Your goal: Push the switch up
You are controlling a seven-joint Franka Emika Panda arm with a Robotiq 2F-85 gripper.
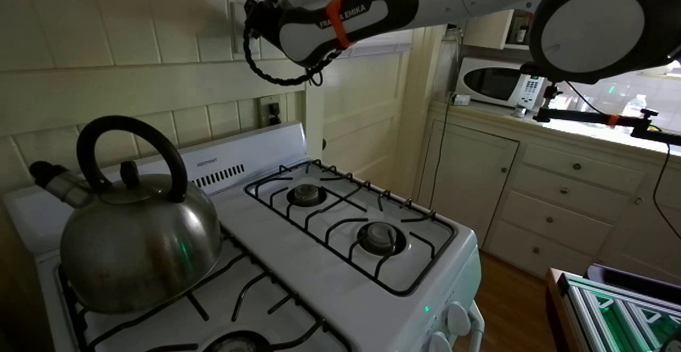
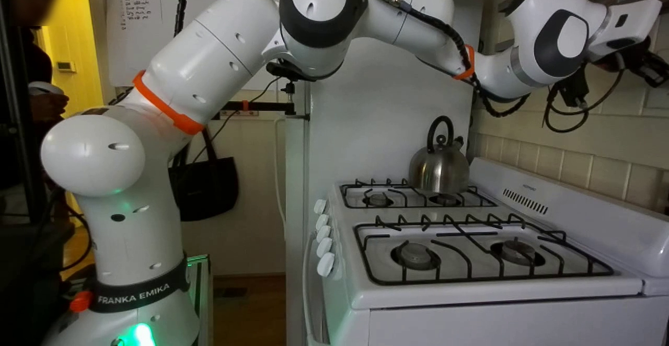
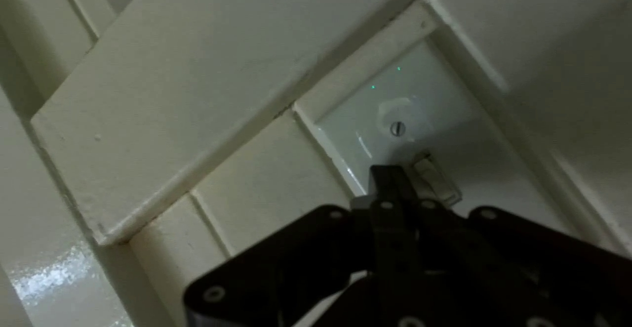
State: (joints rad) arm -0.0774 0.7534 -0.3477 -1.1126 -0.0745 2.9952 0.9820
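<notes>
The switch is a pale wall plate [image 3: 444,90] with a screw and a small cream toggle [image 3: 434,179] in the wrist view, where it looks slanted. In an exterior view the plate [image 1: 238,41] is on the wall, partly hidden behind my gripper. My gripper [image 3: 392,171] has its black fingers together with nothing visible between them. Its tips are over the plate, right beside the toggle and covering part of its surround; I cannot tell whether they touch. The gripper also shows at the wall in both exterior views [image 1: 250,14] [image 2: 657,73].
A steel kettle [image 1: 141,245] with a black handle stands on the white stove [image 1: 303,264] below the arm. A socket plate with a dark plug [image 1: 266,110] is lower on the wall. A raised wooden board [image 3: 222,80] runs alongside the switch plate. Cables hang under the wrist [image 2: 567,121].
</notes>
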